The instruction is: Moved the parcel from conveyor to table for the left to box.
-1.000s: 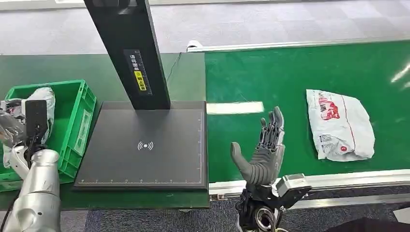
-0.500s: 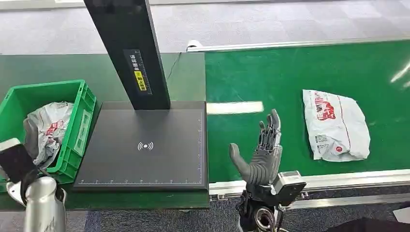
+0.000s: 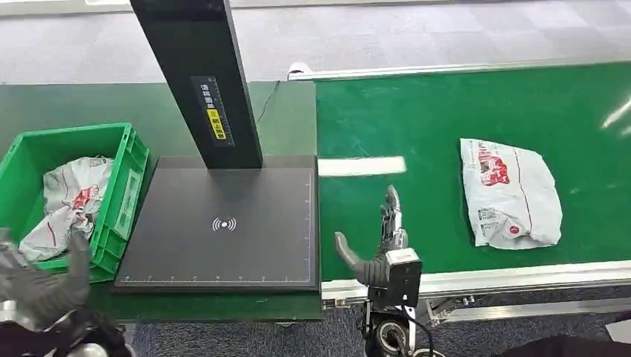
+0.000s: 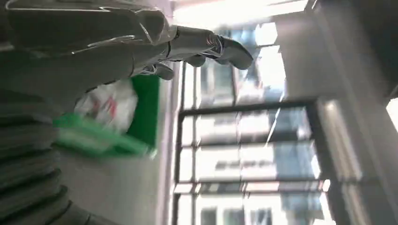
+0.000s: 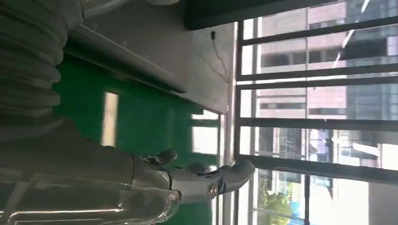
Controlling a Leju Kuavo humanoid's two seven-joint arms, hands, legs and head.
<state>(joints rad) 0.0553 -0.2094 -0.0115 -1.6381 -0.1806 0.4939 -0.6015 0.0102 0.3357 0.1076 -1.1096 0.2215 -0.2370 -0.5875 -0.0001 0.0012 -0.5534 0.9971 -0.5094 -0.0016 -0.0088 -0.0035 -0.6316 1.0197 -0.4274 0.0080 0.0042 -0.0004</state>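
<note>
A white plastic-wrapped parcel with red print lies flat on the green conveyor belt, to the right. My right hand stands over the belt's near edge, left of the parcel and apart from it, thumb out and fingers straight, holding nothing; the right wrist view shows its fingers extended. My left hand is low at the near left, blurred, fingers spread and empty, in front of the green box. Another white parcel lies inside that box, and the left wrist view shows this parcel beyond the left hand.
A black scanner plate with a tall black post sits on the dark green table between box and belt. The conveyor's metal rail runs along the near edge.
My left arm has drawn back and up out of the box, leaving the parcel lying in it. My right hand has sunk lower and turned. The parcel on the belt has drifted left.
</note>
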